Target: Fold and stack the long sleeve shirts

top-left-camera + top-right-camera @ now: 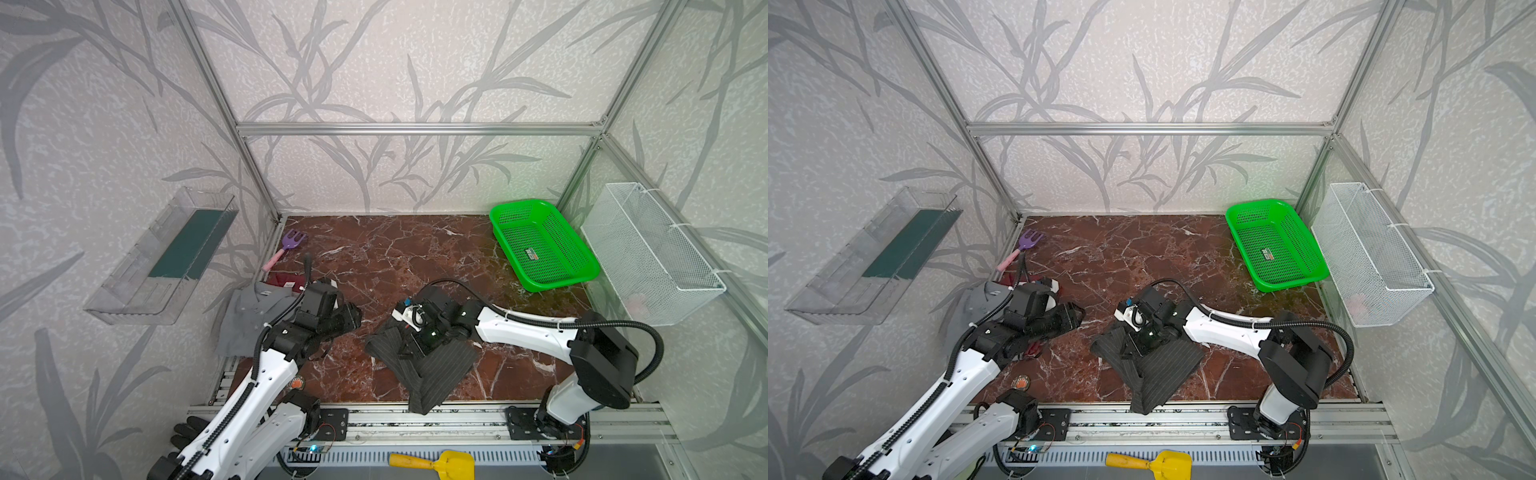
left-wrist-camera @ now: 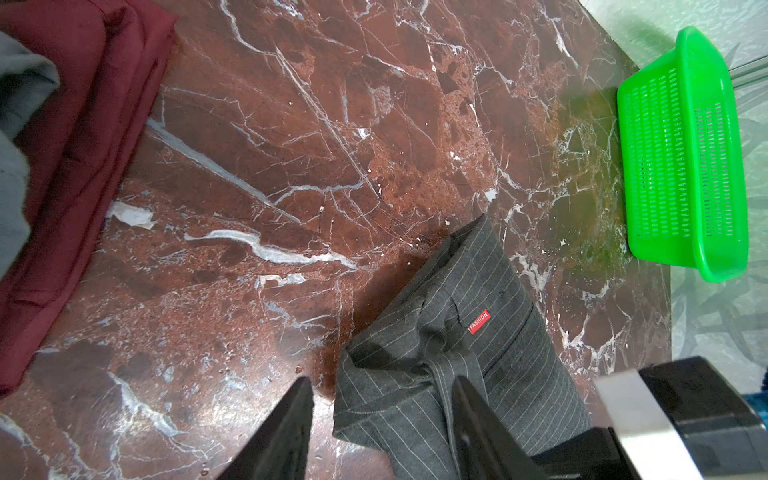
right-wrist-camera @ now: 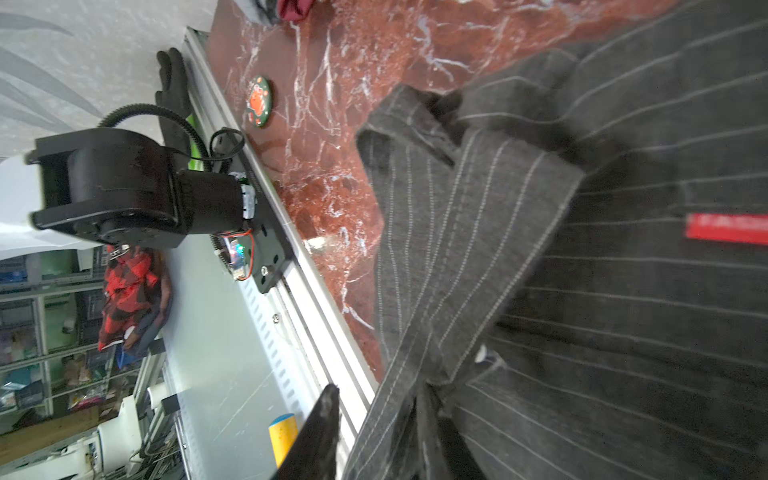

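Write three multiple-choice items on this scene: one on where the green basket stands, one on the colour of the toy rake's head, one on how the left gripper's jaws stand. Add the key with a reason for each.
1. Where does the green basket stand?
A. at the back right corner of the table
B. at the table's front left corner
C. hung on the left wall

2. What colour is the head of the toy rake?
A. yellow
B. purple
C. green

3. How do the jaws of the left gripper stand?
A. shut tight
B. shut on the rake
C. open

Key: 1 A, since both top views show it against the back wall by the right frame post. 2 B, since the head is purple on a pink handle. 3 C, since the left wrist view shows its two fingers well apart.
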